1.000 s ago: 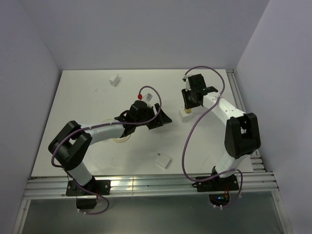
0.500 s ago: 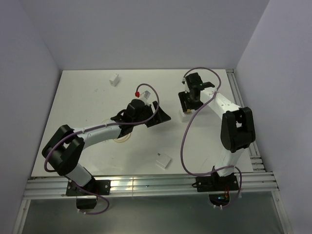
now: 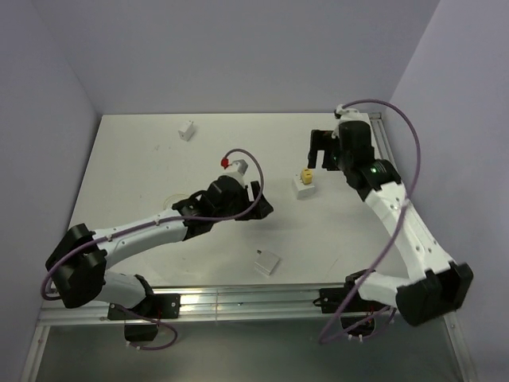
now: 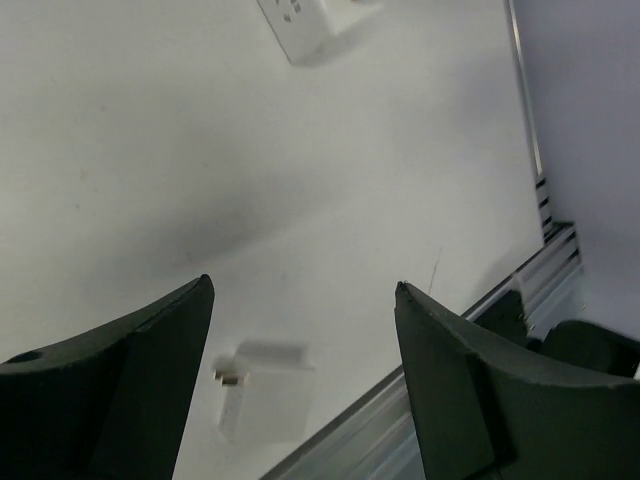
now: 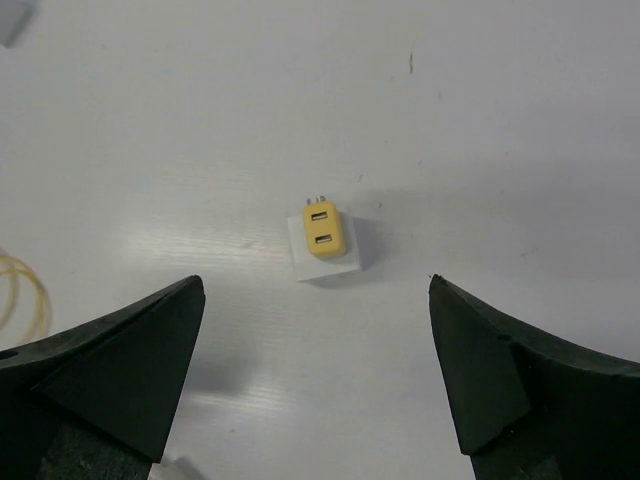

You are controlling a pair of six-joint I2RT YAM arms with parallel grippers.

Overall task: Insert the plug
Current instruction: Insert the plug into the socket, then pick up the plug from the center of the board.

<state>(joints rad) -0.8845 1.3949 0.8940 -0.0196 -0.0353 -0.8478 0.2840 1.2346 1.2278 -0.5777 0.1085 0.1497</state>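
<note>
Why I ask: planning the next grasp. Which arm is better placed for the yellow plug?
Right. Its open right gripper is centred on the yellow plug; the left gripper faces a separate white adapter.

Two arms, left arm and right arm: white link shells, black joint housings. A purple cable loops along each. Red fitting by left wrist, green light on right forearm. The fingers are matte black wedges.

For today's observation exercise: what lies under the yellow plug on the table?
A white block sits directly under the yellow plug. The plug covers part of the block's top face, and slots can be seen on the block.
</note>
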